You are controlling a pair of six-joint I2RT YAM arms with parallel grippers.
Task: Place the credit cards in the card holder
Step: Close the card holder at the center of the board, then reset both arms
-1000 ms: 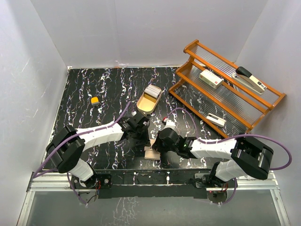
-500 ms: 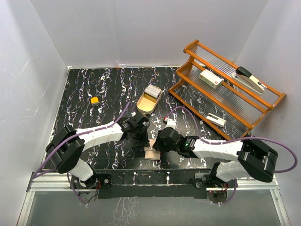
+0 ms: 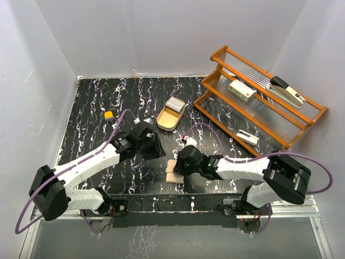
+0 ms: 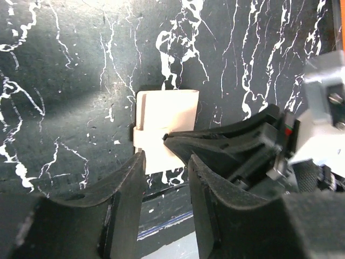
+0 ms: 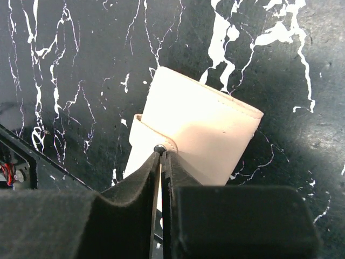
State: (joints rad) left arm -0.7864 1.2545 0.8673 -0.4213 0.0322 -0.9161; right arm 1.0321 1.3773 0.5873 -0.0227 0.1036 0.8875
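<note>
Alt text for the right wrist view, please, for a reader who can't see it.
The right pincer, fingers closed together, has its tips at the snap of the closure tab on the tan card holder. The holder lies folded shut on the black, white-veined table.

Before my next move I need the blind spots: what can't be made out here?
- Inside of the tan leather folding card holder: folded shut in every view, hiding any cards.
- Its near edge: right wrist view, behind the right end effector.
- Count of pale grey-white plastic credit cards in the gold oval metal tray: top view, too small.
</note>
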